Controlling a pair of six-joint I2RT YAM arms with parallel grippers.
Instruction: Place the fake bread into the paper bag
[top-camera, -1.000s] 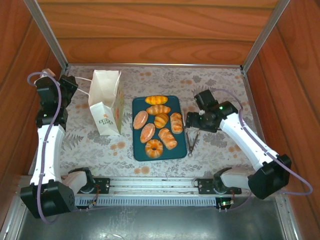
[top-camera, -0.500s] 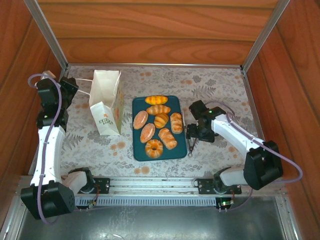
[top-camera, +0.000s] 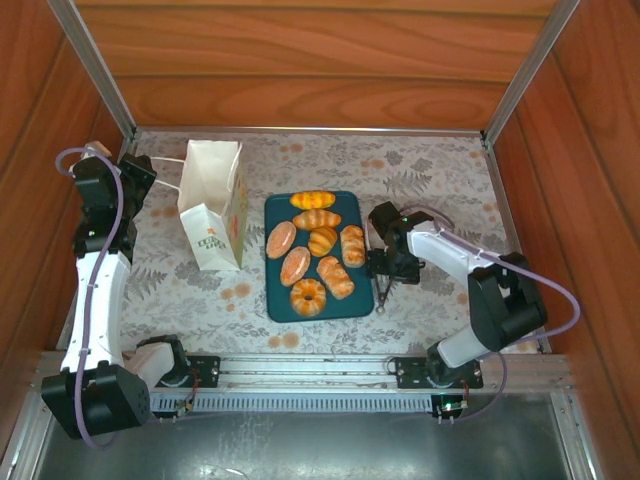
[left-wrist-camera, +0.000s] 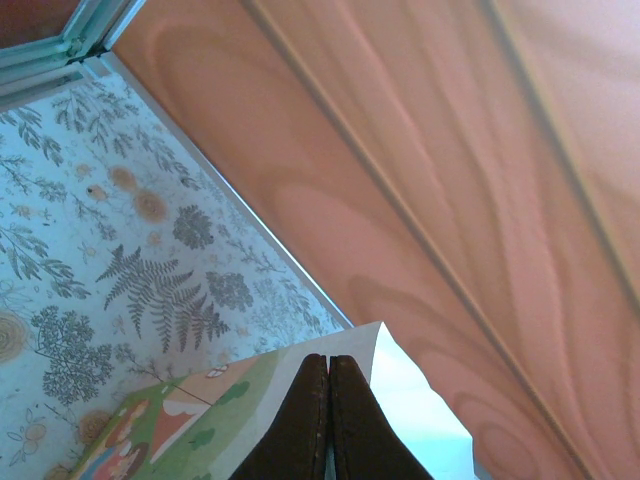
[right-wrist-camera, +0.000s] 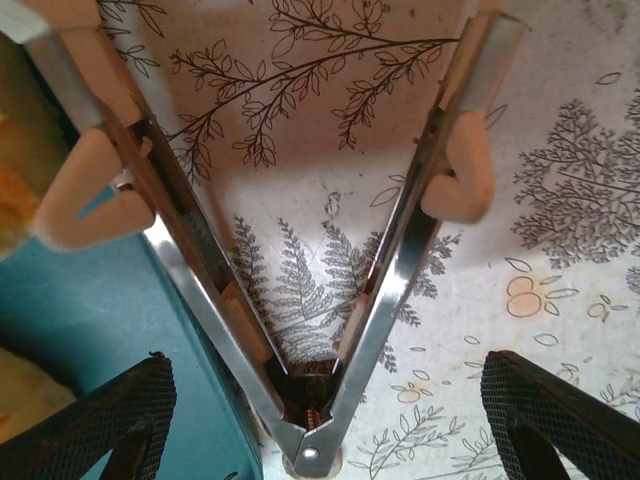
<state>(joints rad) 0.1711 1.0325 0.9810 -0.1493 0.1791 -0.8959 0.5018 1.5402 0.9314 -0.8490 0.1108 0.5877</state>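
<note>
From above, eight glossy golden-brown pieces of fake bread (top-camera: 318, 252) lie on a teal tray (top-camera: 275, 308). The white paper bag (top-camera: 212, 205) stands at the tray's 9 o'clock, its green lettering too small to read.

Left wrist: the left gripper (left-wrist-camera: 328, 405) is pressed closed, nothing between its fingers, in front of the bag's rim.

Right wrist: the right gripper (right-wrist-camera: 325, 380) gapes wide, straddling metal tongs (right-wrist-camera: 390, 290) without touching them.

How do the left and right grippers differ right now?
The left gripper is shut, fingers pressed together; the right gripper is open wide. The left sits by the bag, on its left side; the right straddles the hinge end of the tongs lying beside the tray. Shared: neither holds any bread.
</note>
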